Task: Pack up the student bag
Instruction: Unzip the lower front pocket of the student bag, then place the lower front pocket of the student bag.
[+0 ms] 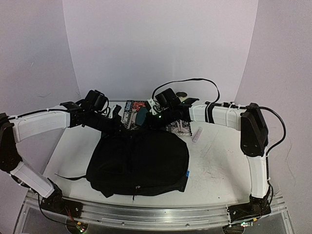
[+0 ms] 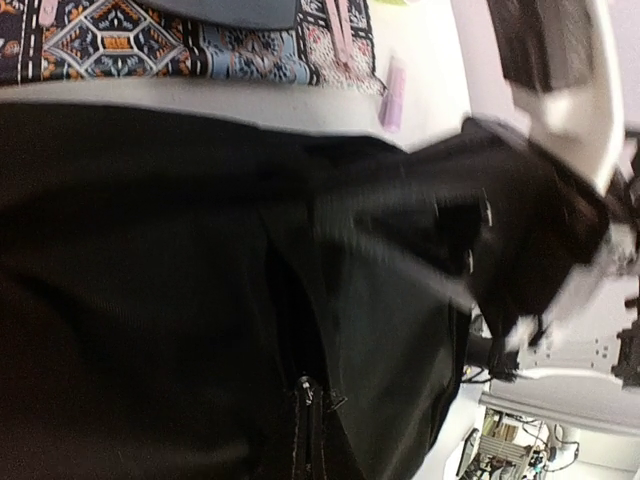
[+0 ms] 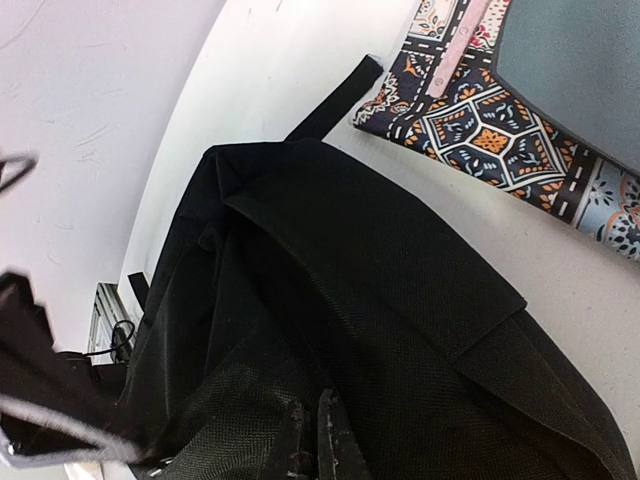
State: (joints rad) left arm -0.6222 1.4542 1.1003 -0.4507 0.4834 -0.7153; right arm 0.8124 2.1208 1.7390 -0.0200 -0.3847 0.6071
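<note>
The right gripper [image 3: 312, 445] sits nearest the lens in its wrist view. Its two dark fingers are drawn together with hardly a gap, pinching a fold of black fabric on the student bag [image 3: 330, 300]. Around them the cloth bunches into ridges, and a broad flap runs across the bag just beyond.

The left gripper [image 1: 117, 127] is at the bag's far-left corner. Its jaws are closed, but its own camera shows only fabric, so I cannot tell whether any cloth is caught between them. A zipper [image 2: 305, 400] runs down the bag close under that camera.

The student bag lies flat on the white table [image 1: 219, 165], midway between the two arms, with its far edge under both grippers. A black strap [image 3: 335, 100] trails from that far edge. Just behind the bag lies a patterned cloth mat [image 3: 480, 140], with a grey-teal flat item [image 3: 570, 70] on it. A pale pink tube [image 1: 197, 135] lies on the table near the bag's far-right corner, apart from it.
</note>
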